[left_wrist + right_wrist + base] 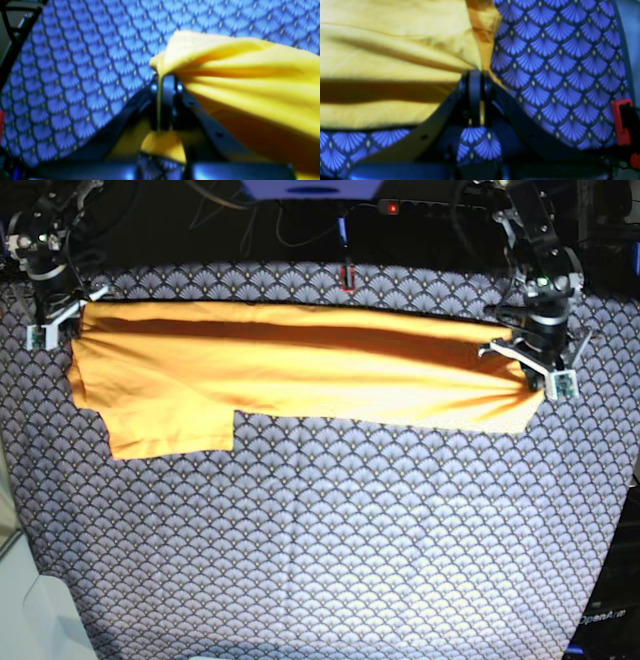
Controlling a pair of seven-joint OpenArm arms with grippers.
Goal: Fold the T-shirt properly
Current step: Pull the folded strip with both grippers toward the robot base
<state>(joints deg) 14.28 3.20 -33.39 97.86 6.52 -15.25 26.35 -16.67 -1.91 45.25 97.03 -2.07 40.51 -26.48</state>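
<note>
Two grips hold the whole job right now, one at each end of the cloth. Nearest me in the base view there is only bare tablecloth [330,560], blue-grey scallops with nothing lying on it. Farther back, the T-shirt [300,375] stretches as a long yellow-orange band across the table, one sleeve flap hanging toward me at the base view's left side. I judge it is pulled taut between the arms so a lengthwise fold can be laid down flat without wrinkles. At the base view's right end, my left gripper [166,82] has its jaws pressed together on a bunched corner of fabric; the wrist view shows cloth fanning out from the pinch. At the far left corner, my right gripper [477,75] is likewise clamped on the shirt's edge, with a sliver of yellow showing between the jaws. Both ends look raised slightly off the table.
</note>
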